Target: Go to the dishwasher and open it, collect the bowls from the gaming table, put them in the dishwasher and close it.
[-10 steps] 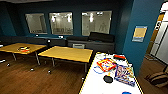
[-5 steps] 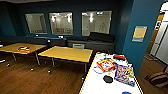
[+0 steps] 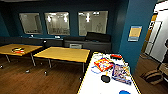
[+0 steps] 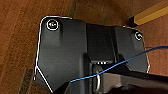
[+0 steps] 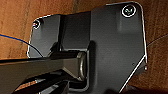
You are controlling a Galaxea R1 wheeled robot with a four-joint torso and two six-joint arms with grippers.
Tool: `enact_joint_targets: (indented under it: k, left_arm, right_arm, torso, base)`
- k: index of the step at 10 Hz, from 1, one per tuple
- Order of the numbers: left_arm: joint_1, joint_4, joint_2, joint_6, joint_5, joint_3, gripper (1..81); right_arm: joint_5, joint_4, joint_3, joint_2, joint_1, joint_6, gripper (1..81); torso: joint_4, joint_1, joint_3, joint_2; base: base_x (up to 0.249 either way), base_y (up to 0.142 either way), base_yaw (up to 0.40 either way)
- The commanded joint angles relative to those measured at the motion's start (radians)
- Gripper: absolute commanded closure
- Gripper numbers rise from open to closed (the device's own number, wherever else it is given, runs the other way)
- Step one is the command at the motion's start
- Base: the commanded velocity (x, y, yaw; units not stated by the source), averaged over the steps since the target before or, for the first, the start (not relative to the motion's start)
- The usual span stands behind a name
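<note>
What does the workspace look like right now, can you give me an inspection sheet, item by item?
Surface: gaming table, white top, yellow rim, ahead on the right.
Job's things: black bowl mid-table; blue bowl at the near edge. Dishwasher: nothing seen.
Clutter: colourful game boxes and a red item on the gaming table.
Grippers: fingers cannot be made out.
Cables: thin blue cable across the left wrist view.
Surroundings: wood floor, two yellow-wood tables, dark sofa, blue walls, interior windows.

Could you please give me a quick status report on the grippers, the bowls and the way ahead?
Gripper state unreadable. Black bowl and blue bowl sit on the gaming table, among game boxes. Nothing blocking the near end.
</note>
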Motion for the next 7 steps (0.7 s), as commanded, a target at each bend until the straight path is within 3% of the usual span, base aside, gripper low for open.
enact_joint_targets:
  k: [1,7]
  left_arm:
    - [-0.047,0.006,-0.003,-0.001,0.048,0.005,1.0]
    - [-0.047,0.007,-0.003,0.000,0.048,0.007,1.0]
  right_arm:
    - [-0.050,0.011,0.001,-0.011,0.040,0.001,1.0]
    - [-0.050,0.010,0.001,-0.009,0.039,0.001,1.0]
  torso:
    - [0.000,0.000,0.000,0.000]
    - [0.000,0.000,0.000,0.000]
  base:
    - [0.000,0.000,-0.159]
    - [0.000,0.000,-0.147]
